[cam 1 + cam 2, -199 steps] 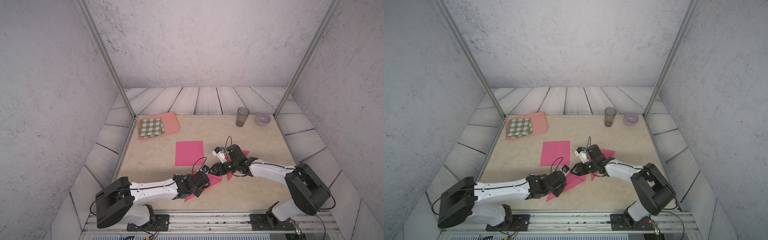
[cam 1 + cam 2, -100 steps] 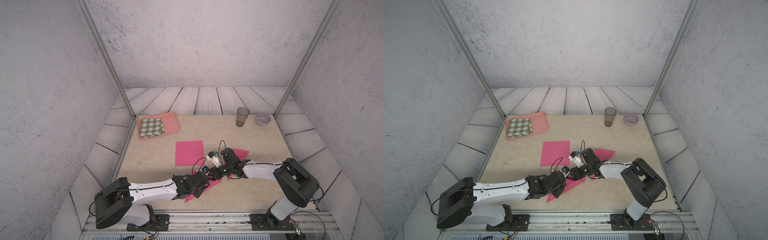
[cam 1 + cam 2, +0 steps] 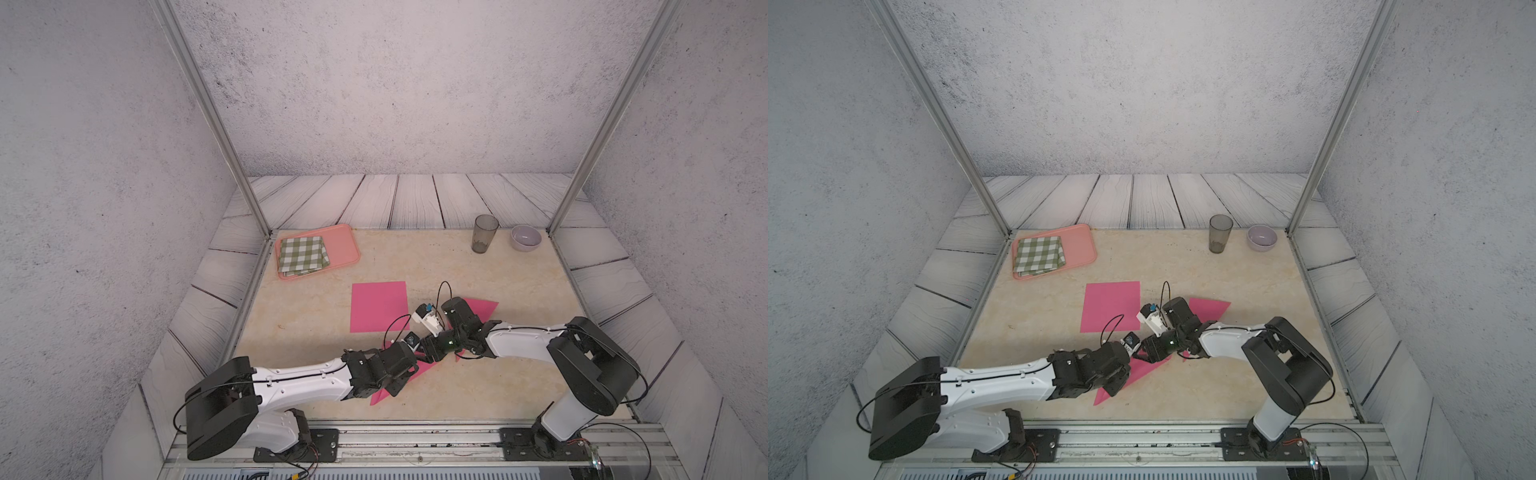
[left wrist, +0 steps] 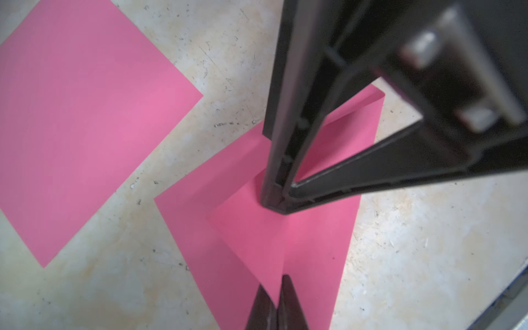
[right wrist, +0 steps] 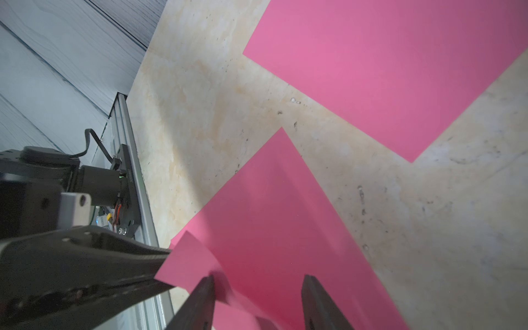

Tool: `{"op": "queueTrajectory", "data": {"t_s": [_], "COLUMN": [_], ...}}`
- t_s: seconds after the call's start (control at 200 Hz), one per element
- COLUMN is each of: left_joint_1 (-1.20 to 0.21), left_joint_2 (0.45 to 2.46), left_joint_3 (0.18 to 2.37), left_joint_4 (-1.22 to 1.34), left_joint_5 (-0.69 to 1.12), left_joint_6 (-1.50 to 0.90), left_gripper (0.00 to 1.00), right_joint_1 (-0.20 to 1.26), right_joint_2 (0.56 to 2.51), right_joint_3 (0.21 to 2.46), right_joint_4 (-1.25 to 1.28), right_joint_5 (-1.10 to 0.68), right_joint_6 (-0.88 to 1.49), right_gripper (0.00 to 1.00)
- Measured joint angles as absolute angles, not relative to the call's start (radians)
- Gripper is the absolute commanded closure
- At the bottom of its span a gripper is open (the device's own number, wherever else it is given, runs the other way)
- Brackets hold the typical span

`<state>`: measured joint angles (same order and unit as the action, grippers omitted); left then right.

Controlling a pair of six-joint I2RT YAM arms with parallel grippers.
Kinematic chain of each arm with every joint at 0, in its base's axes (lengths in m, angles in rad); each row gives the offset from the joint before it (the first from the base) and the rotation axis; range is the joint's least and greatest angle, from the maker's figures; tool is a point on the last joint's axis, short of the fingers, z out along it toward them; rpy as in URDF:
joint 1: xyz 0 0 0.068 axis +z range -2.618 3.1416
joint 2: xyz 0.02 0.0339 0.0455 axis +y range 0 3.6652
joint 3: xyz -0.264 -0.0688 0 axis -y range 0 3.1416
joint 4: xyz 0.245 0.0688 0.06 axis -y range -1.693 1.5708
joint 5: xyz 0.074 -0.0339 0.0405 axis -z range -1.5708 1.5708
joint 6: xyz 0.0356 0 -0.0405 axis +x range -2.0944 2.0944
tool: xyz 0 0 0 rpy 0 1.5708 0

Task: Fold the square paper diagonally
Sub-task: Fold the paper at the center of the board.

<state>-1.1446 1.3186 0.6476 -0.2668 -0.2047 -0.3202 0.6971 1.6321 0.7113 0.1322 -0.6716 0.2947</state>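
The pink paper [image 3: 482, 306] is lying on the bench [image 3: 519, 386] near the front middle, running slantwise from beside the right arm toward the front edge; both arms are crossing over its middle, so in both top views only its two pointed ends are showing. The left tool [image 4: 276, 288] is keeping its fingers pressed together, and a raised flap of the pink paper is running into the tips, so it is pinching that flap; in the right wrist view the flap is sticking out from this tool's tip. The right tool [image 5: 258, 281] is holding its fingers spread and gripping nothing; its tips are bearing down on the pink paper just ahead of the left tool, with one finger touching the flap's edge.

A second pink sheet [image 3: 379, 306] is lying flat and square just beside the paper, with a strip of bare bench between them. A salmon tray [image 3: 347, 245] is sitting at the back left, carrying a checked cloth [image 3: 302, 255]; a grey tumbler [image 3: 484, 233] and a pale bowl [image 3: 525, 238] are standing near each other at the back right.
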Motion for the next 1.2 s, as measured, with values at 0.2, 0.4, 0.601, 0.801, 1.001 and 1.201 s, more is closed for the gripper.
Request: {"op": "queueTrajectory", "data": {"t_s": [0.2,0.4,0.601,0.801,1.001,1.201], "left_joint_1": [-1.145,-1.145,-1.145,-1.145,-1.145,-1.145], "left_joint_2": [1.316,1.325,1.330,1.325,1.323,1.325], "left_joint_3": [0.648,0.648,0.648,0.648,0.648,0.648], "left_joint_4": [-0.273,-0.274,-0.273,-0.274,-0.275,-0.276], "left_joint_5": [-0.205,-0.205,-0.209,-0.220,-0.220,-0.219], "left_joint_6": [-0.318,-0.317,-0.316,-0.312,-0.310,-0.310], "left_gripper": [0.97,0.98,0.97,0.97,0.97,0.96], "right_joint_1": [0.698,0.698,0.698,0.698,0.698,0.698], "right_joint_2": [1.632,1.632,1.616,1.593,1.593,1.591], "right_joint_3": [0.711,0.711,0.708,0.694,0.691,0.680], "right_joint_4": [0.136,0.128,0.115,0.117,0.131,0.147], "right_joint_5": [-0.690,-0.689,-0.678,-0.650,-0.641,-0.639], "right_joint_6": [0.292,0.290,0.295,0.314,0.345,0.362], "right_gripper": [0.67,0.74,0.78,0.83,0.92,1.00]}}
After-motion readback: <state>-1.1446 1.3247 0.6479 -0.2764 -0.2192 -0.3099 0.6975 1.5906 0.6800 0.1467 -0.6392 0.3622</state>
